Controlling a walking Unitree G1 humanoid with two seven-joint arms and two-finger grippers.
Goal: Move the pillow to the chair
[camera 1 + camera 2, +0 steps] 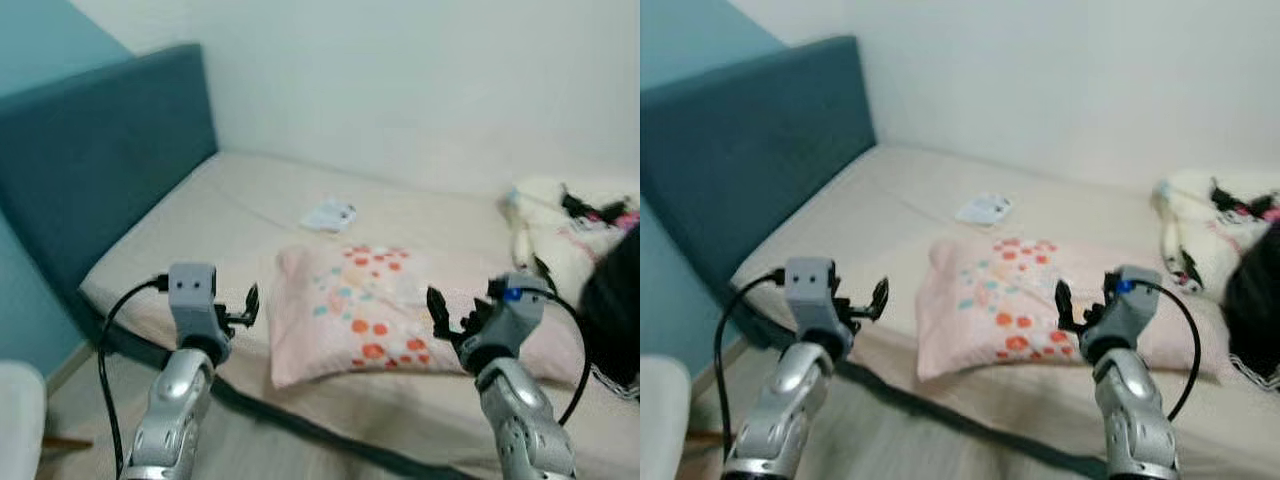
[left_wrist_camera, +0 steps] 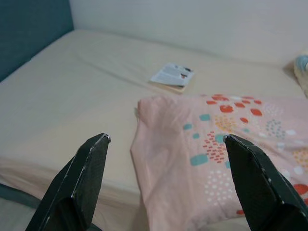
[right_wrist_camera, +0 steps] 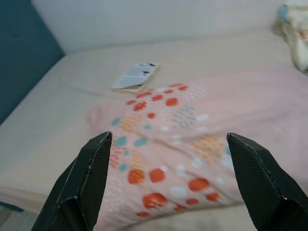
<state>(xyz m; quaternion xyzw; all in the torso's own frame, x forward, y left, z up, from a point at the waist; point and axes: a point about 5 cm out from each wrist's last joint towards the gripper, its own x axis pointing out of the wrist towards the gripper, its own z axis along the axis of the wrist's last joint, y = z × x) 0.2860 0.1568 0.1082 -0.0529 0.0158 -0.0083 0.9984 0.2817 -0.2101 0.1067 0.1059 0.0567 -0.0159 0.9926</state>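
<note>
Both grippers, left gripper (image 1: 243,308) and right gripper (image 1: 452,318), are held open-jawed before the ungrasped pillow (image 1: 365,312) on the bed (image 1: 210,215); everything remains undone.

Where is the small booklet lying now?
In the left eye view the booklet lies flat on the bed, just beyond the pink pillow and apart from it, toward the wall.
</note>
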